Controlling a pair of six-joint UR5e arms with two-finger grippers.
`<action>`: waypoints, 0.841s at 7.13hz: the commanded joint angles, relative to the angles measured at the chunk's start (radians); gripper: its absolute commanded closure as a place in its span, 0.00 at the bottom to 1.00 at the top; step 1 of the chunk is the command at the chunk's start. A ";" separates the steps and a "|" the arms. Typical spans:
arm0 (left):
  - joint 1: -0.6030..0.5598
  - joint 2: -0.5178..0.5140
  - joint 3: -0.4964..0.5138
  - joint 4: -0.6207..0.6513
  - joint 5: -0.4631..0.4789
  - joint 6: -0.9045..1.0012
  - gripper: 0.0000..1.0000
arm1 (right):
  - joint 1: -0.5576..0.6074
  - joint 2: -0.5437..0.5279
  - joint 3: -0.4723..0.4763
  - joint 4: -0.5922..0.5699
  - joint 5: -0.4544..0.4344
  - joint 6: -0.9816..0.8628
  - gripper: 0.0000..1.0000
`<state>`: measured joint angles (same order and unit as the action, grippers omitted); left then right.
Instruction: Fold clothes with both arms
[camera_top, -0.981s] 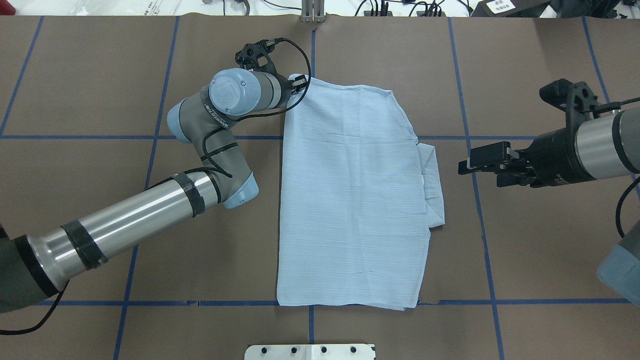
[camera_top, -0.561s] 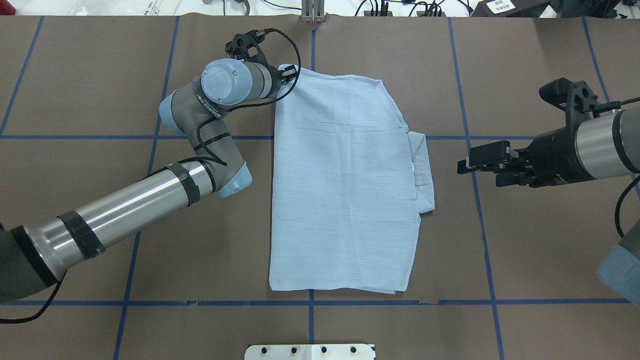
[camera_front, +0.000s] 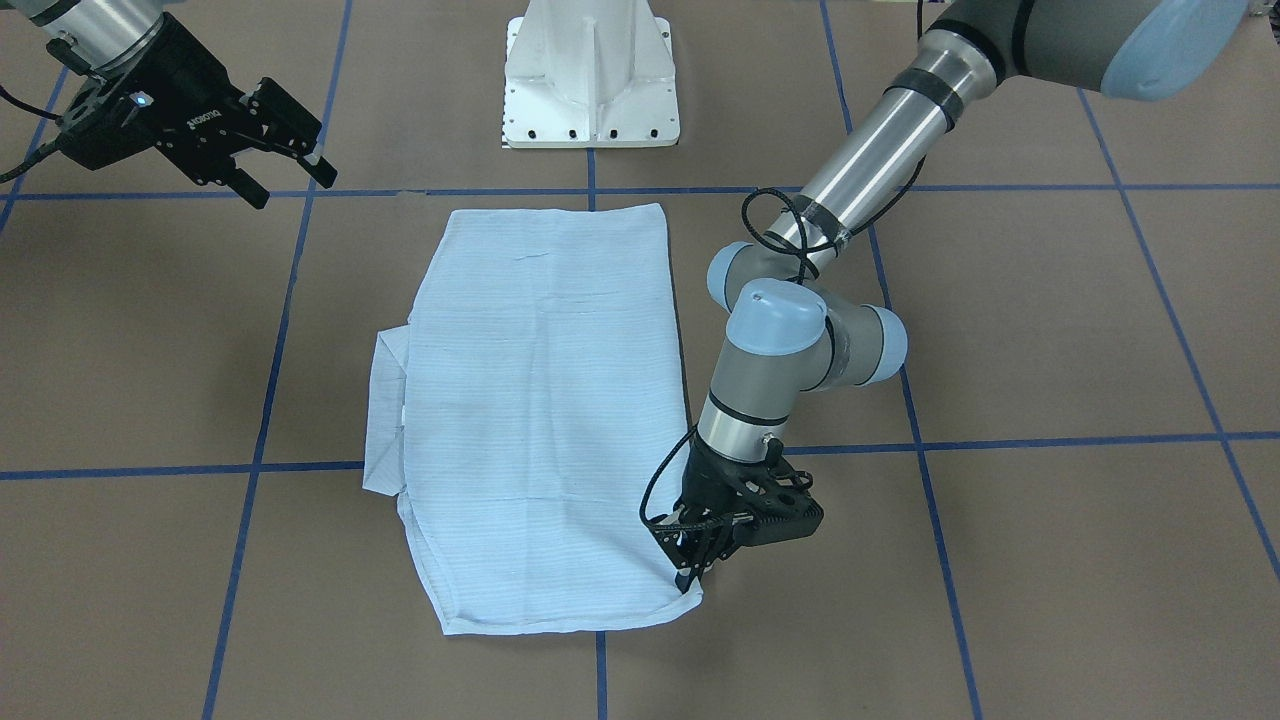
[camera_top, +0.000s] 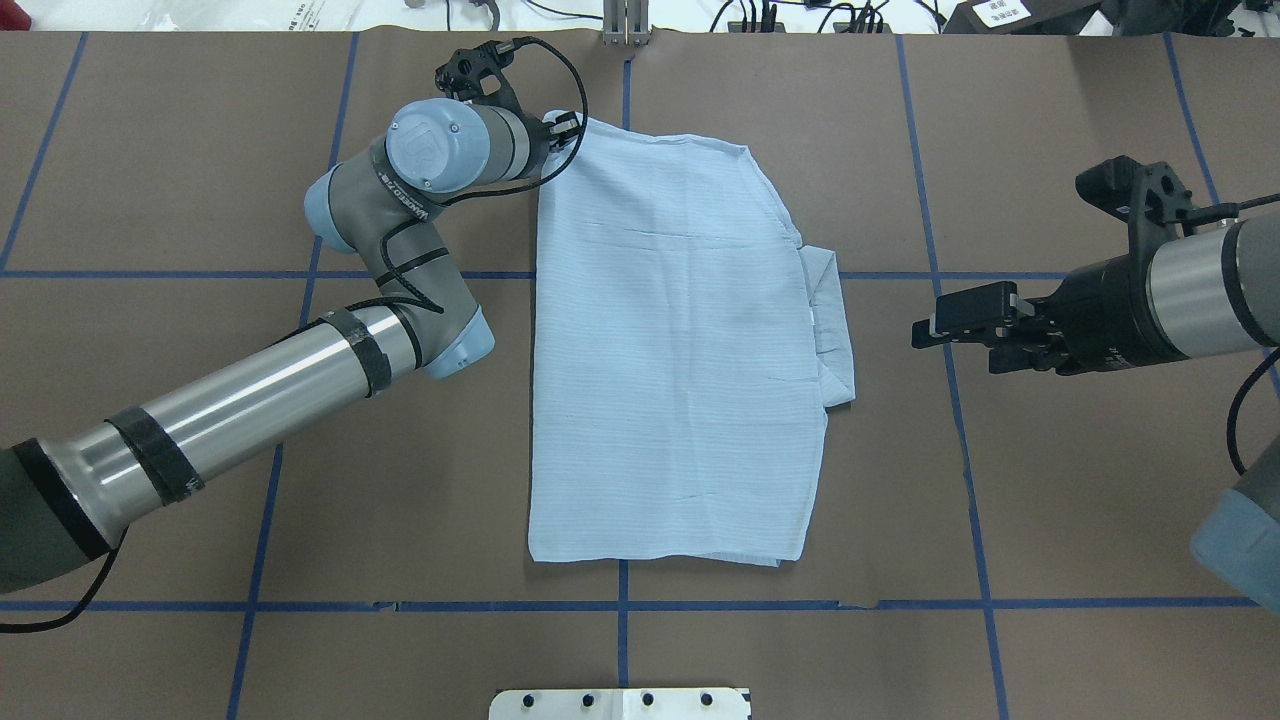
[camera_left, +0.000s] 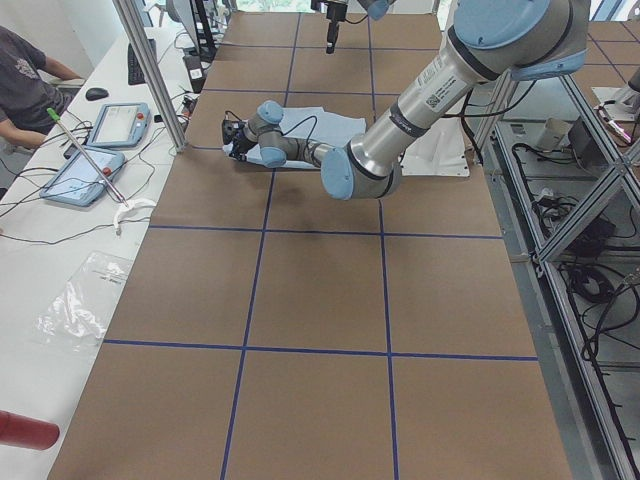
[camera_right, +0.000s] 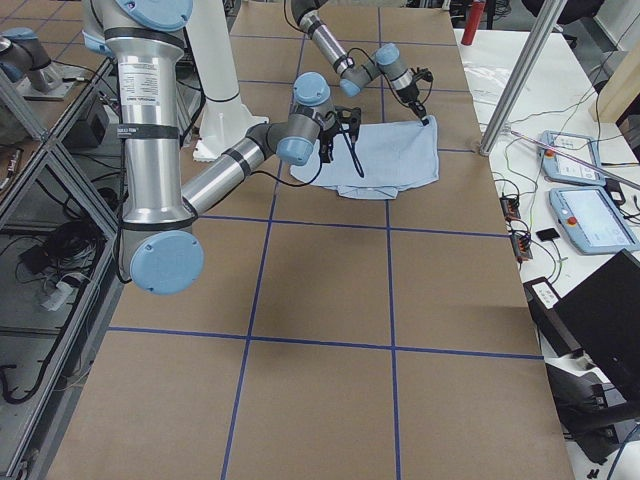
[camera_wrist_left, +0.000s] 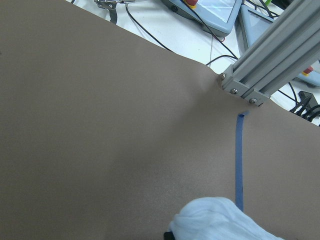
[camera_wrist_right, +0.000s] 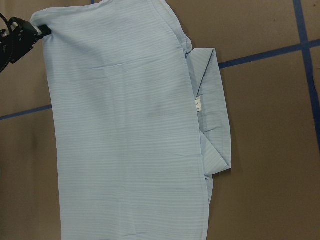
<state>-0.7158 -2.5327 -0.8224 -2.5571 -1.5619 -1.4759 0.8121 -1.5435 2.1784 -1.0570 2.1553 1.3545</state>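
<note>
The clothes are one pale blue striped shirt (camera_top: 670, 350), folded into a long rectangle flat on the brown table, also seen in the front view (camera_front: 540, 400). A folded flap with a small white label (camera_wrist_right: 198, 103) sticks out on its right side. My left gripper (camera_top: 565, 128) is shut on the shirt's far left corner, low at the table (camera_front: 690, 575). That bunched corner (camera_wrist_left: 220, 220) shows at the bottom of the left wrist view. My right gripper (camera_top: 925, 330) hovers open to the right of the shirt (camera_front: 285, 180), apart from it and holding nothing.
Blue tape lines (camera_top: 620, 605) grid the table. The white pedestal base (camera_front: 590, 90) stands at the near edge. An aluminium post (camera_wrist_left: 270, 65) rises at the far edge, just beyond the left gripper. A seated person (camera_left: 25, 85) and tablets (camera_left: 118, 122) are past the far side.
The left gripper has pulled the shirt's corner farther away and to the left. The whole shirt slid with it, off the near tape line. The right arm has not moved.
</note>
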 joint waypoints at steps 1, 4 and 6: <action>-0.001 0.000 0.000 -0.006 -0.001 0.028 0.15 | -0.001 0.000 -0.002 0.000 0.000 0.000 0.00; -0.008 0.000 -0.023 0.000 -0.010 0.031 0.01 | -0.002 0.002 -0.002 0.000 0.001 0.000 0.00; -0.011 0.028 -0.148 0.125 -0.082 0.023 0.01 | -0.001 0.008 -0.005 0.000 0.000 -0.002 0.00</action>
<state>-0.7254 -2.5210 -0.8983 -2.5160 -1.5984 -1.4474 0.8110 -1.5377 2.1753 -1.0569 2.1556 1.3534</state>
